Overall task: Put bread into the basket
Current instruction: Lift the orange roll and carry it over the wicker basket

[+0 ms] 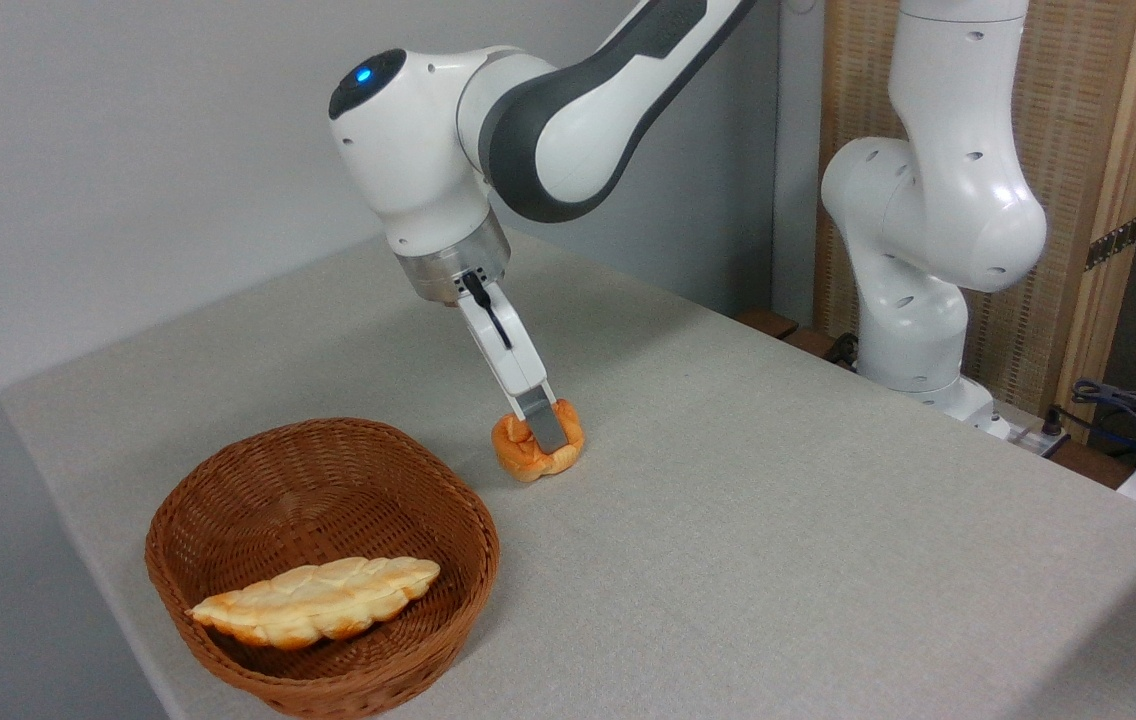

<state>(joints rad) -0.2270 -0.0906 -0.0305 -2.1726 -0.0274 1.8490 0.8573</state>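
Brightness: we see even, soft, diffuse light over the whole scene.
Source: seems overhead; no lamp visible.
Shadows: faint and short under the bread [536, 452], beside the basket [320, 660] on the table [778, 520]; soft edges.
Glare: broad pale highlights on the arm [938, 200] shells, a small blue light on the wrist housing.
Focus: we find the centre acceptably sharp, weave readable; fine detail slightly soft, compression-like.
Edges: cables at far right look murky; no obvious bending of straight lines.
Colour: cool grey cast.
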